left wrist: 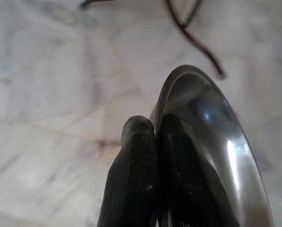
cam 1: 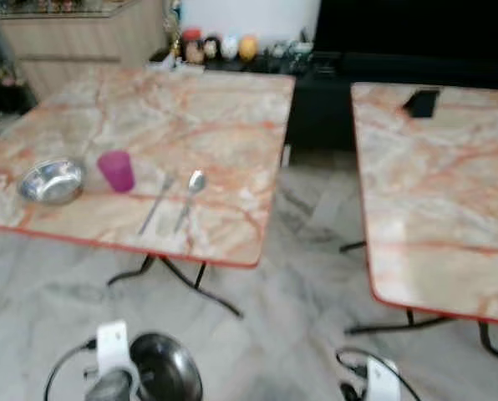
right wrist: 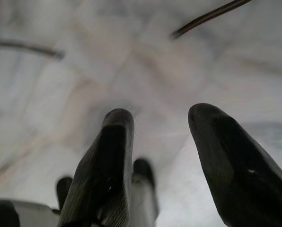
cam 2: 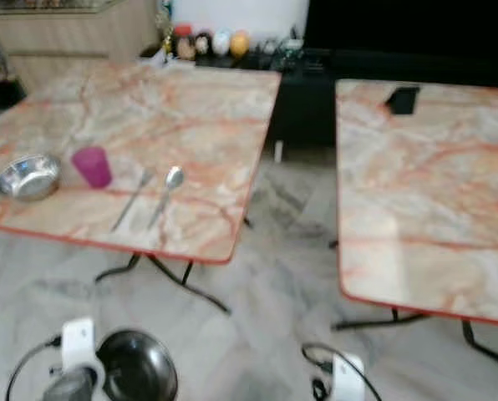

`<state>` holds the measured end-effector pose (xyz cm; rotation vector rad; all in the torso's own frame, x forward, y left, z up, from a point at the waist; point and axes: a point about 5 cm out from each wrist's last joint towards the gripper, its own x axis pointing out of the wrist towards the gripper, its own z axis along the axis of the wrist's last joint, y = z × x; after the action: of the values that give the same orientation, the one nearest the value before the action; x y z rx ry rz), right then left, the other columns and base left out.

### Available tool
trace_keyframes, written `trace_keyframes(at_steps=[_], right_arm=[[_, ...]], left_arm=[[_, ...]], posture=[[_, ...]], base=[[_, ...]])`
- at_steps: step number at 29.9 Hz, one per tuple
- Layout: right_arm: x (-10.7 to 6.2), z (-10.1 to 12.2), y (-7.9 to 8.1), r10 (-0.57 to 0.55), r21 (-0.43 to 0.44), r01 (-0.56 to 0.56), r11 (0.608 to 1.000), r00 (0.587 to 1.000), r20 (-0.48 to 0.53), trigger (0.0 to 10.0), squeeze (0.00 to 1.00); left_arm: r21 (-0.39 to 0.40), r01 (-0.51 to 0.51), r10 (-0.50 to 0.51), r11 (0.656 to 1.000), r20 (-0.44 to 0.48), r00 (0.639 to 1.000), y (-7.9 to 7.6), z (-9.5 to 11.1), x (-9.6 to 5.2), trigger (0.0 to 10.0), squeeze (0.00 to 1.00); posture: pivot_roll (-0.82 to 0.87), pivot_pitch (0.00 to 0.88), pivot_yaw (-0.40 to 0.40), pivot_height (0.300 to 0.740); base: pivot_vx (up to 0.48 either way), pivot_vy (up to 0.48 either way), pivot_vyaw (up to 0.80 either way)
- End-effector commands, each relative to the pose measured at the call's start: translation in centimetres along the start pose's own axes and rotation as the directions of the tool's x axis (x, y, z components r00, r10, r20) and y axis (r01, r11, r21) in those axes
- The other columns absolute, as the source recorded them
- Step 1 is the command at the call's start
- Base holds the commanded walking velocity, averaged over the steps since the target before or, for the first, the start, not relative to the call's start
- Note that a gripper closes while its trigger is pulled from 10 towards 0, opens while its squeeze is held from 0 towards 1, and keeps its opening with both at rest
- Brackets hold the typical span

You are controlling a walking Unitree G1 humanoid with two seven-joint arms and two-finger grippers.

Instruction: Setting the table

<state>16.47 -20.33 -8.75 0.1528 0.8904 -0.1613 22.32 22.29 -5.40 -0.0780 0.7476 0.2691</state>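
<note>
Steel bowl: being carried low over the marble floor, its rim pinched between the two fingers of the left gripper, which are pressed together on it.

Step in hand, as judged: transport of the bowl toward the left table, not yet reached. The next move is calling for a lift above the table edge and a flat set-down on bare top near the cutlery.

Already on that table: another steel bowl, pink cup, fork, spoon.

Right gripper: hanging idle, fingers apart, nothing between them.

Head views are supplying the tables and place setting; the left wrist view is supplying the grip on the rim.
</note>
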Motion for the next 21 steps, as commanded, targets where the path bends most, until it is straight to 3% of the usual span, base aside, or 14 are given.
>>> trace_keyframes(at_steps=[1, 8, 21], right_arm=[[0.01, -0.28, 0.64, 0.016, -0.005, -0.016, 1.000, 1.000, -0.007, 10.0, 0.00], [0.19, 0.58, 0.58, 0.003, 0.018, -0.003, 1.000, 1.000, 0.023, 10.0, 0.00], [-0.12, -0.39, 0.17, -0.026, 0.035, 0.025, 0.999, 1.000, 0.009, 10.0, 0.00]], left_arm=[[0.024, -0.011, 0.011, 1.000, 0.007, 1.000, 0.69, 0.25, 0.02, 10.0, 0.00], [0.035, -0.009, 0.008, 0.999, 0.016, 1.000, 0.64, 0.77, 0.15, 10.0, 0.00], [0.037, -0.004, 0.003, 0.999, 0.016, 1.000, 0.46, 1.00, 0.22, 10.0, 0.00]], posture=[[-0.01, 0.000, 0.010, 0.740], [-0.01, 0.000, 0.006, 0.740], [-0.03, 0.000, 0.021, 0.740]], base=[[0.000, -0.277, -0.52], [0.000, -0.281, 0.00], [0.000, -0.277, 0.00]])
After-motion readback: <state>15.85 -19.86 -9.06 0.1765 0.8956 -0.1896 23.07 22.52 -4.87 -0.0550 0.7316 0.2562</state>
